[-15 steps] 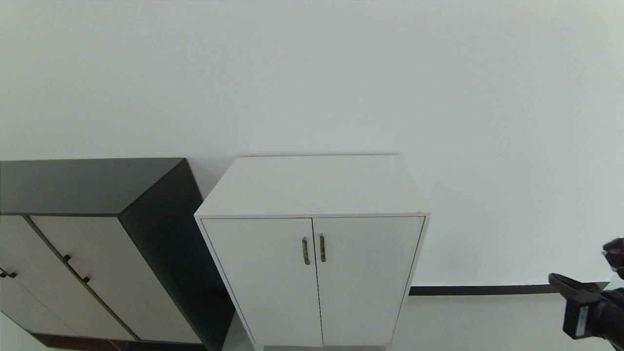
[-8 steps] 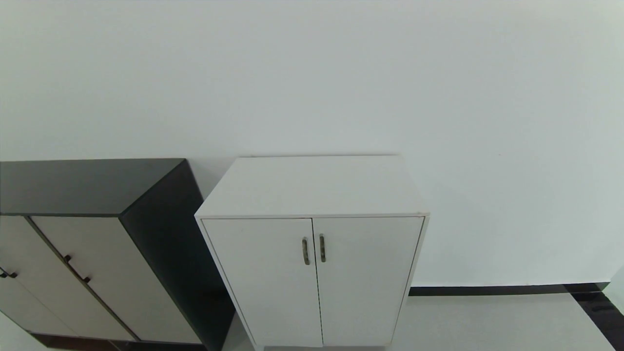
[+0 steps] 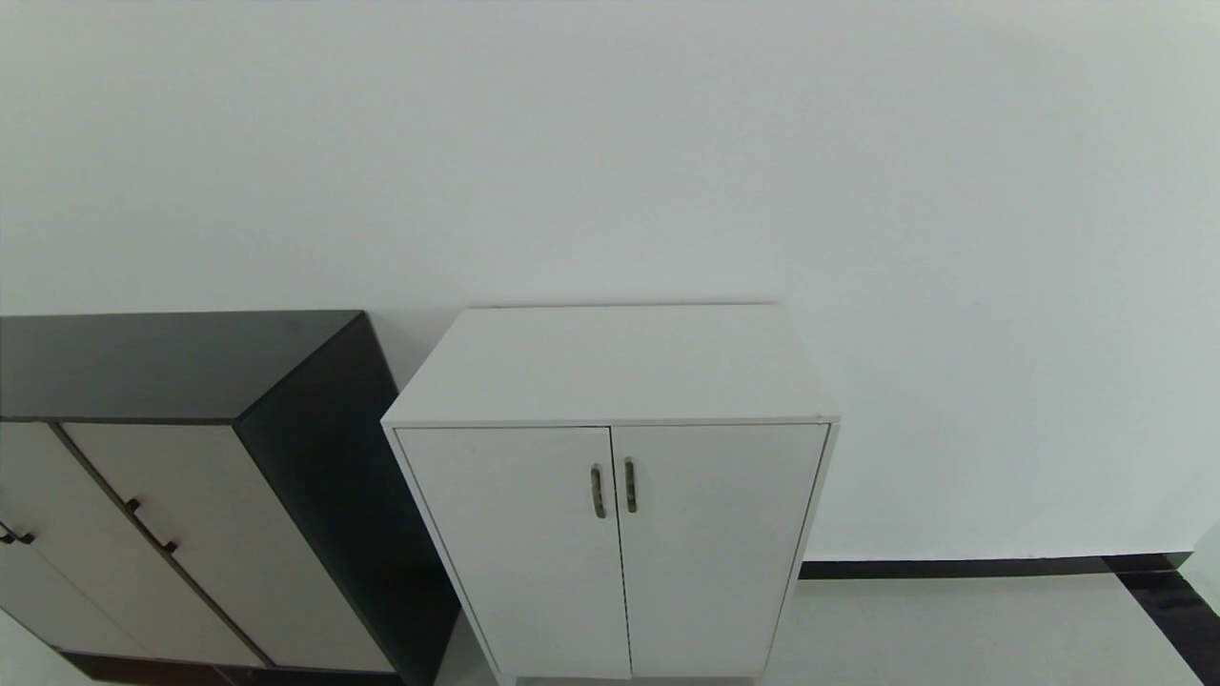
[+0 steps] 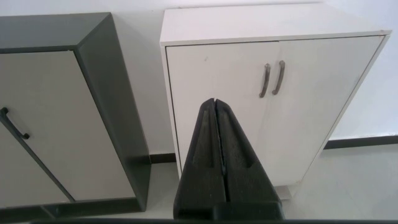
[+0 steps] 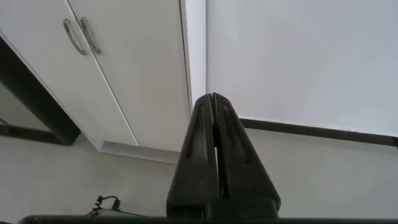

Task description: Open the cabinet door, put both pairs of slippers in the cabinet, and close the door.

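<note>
Both doors [image 3: 519, 543] of the white cabinet [image 3: 610, 372], lower centre of the head frame, sit flush shut, handles [image 3: 598, 491] free. Left claw [image 4: 215, 104] and right claw [image 5: 214, 98] are pinched closed, empty, facing it. Can't tell if the slippers are inside: either nothing started or all done.

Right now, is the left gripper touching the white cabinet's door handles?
Apart. In the left wrist view the shut left gripper has its tip clear of the handles, with bare door panel between them.
</note>
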Robot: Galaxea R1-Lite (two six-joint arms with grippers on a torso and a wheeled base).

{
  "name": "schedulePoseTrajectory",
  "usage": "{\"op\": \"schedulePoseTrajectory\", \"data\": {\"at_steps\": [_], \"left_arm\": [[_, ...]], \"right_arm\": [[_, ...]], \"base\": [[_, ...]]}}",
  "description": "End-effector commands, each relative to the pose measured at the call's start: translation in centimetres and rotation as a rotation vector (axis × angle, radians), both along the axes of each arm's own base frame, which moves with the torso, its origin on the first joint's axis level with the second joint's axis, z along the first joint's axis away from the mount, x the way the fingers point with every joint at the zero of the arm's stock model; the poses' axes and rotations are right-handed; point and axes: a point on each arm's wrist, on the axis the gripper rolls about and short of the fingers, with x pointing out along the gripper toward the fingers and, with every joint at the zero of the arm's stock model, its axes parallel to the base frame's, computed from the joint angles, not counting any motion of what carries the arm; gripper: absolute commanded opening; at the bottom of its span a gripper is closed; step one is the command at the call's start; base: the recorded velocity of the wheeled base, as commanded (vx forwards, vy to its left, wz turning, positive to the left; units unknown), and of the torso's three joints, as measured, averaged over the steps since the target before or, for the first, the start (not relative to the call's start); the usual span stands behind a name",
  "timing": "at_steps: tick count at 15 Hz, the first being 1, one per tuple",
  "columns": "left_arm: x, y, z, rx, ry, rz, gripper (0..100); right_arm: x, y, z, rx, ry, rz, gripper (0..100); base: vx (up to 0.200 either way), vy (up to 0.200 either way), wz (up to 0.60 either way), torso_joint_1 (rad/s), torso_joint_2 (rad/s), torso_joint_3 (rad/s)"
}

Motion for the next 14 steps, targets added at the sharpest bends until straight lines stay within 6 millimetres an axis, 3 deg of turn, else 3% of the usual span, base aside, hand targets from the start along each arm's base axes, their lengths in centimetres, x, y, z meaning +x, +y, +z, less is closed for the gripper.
{"op": "schedulePoseTrajectory", "data": {"at_steps": [1,11,14], "left_arm": [[0.0,0.0,0.0,0.0,0.0,0.0,0],[0.0,0.0,0.0,0.0,0.0,0.0,0],[0.0,0.0,0.0,0.0,0.0,0.0,0]], "right_arm": [[0.07,0.08,-0.02,-0.002,0.012,-0.066,0],[-0.57,0.08,-0.13,0.009,-0.069,-0.118,0],[-0.85,0.24,-0.14,0.009,-0.104,-0.222,0]], "base": [[0.0,0.0,0.0,0.0,0.0,0.0],[0.0,0.0,0.0,0.0,0.0,0.0],[0.0,0.0,0.0,0.0,0.0,0.0]]}}
